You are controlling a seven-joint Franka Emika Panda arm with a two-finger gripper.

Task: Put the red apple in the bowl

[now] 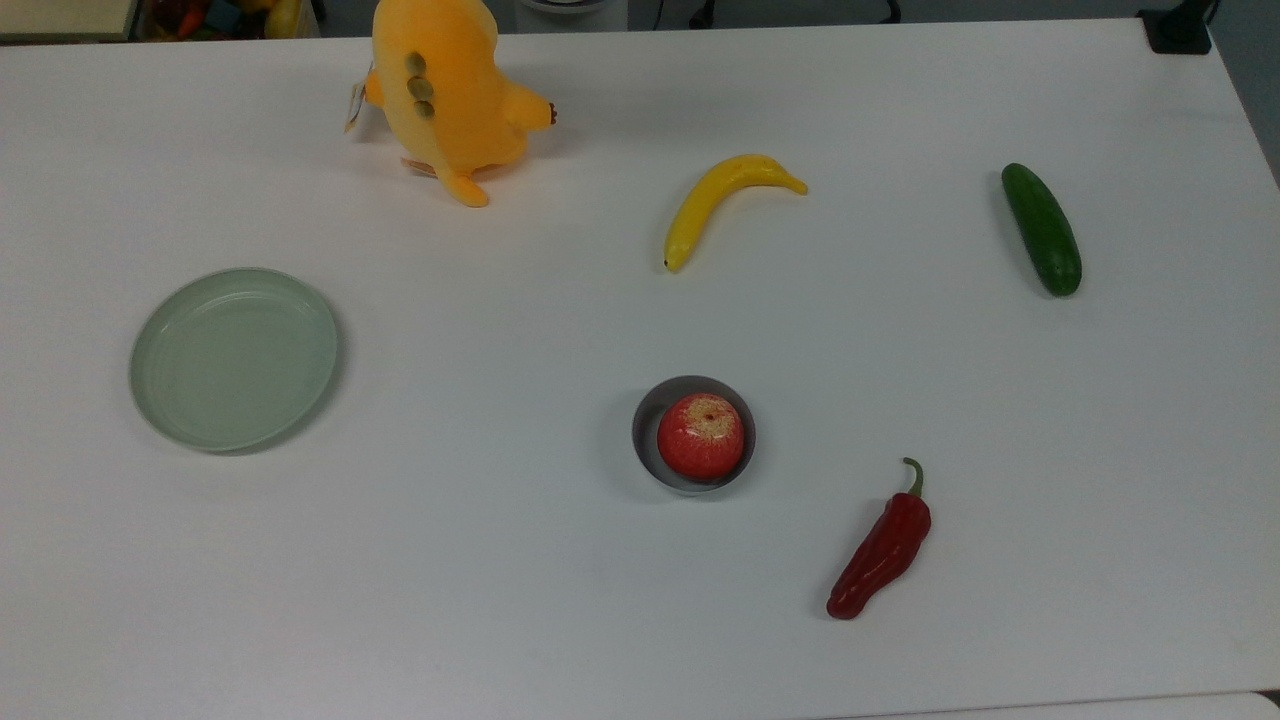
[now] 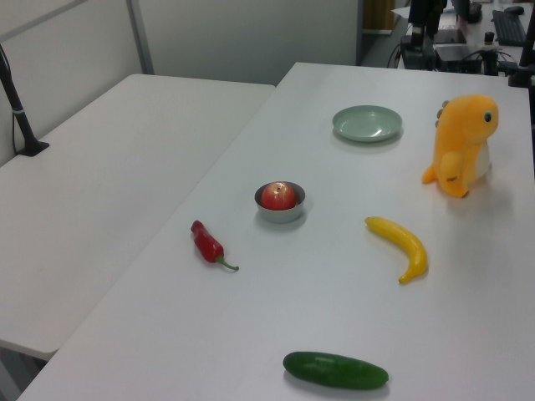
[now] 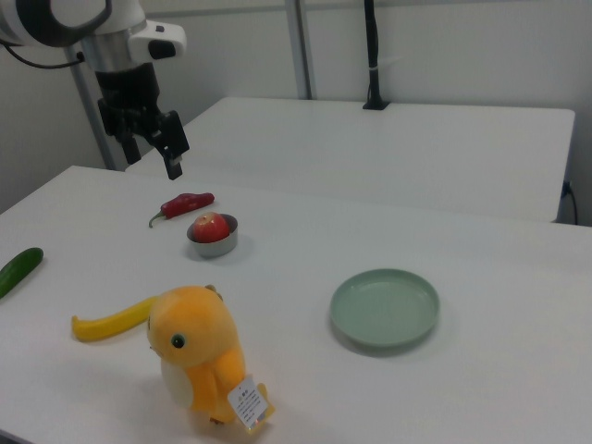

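Hand (image 3: 151,146) empty; red apple (image 1: 701,435) in bowl (image 1: 646,425).

A white rectangular table (image 1: 500,600) carries a shallow pale green plate (image 1: 233,358), small grey-blue bowl (image 1: 646,425), yellow banana (image 1: 722,203), green cucumber (image 1: 1041,228), dark red chili pepper (image 1: 882,546) and orange plush dinosaur (image 1: 445,90).

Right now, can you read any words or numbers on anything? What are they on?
None can be read.
The white tag on the yellow dinosaur plush toy carries small dark print, too blurred to read.
The red apple, the bowl and the green plate carry no writing.
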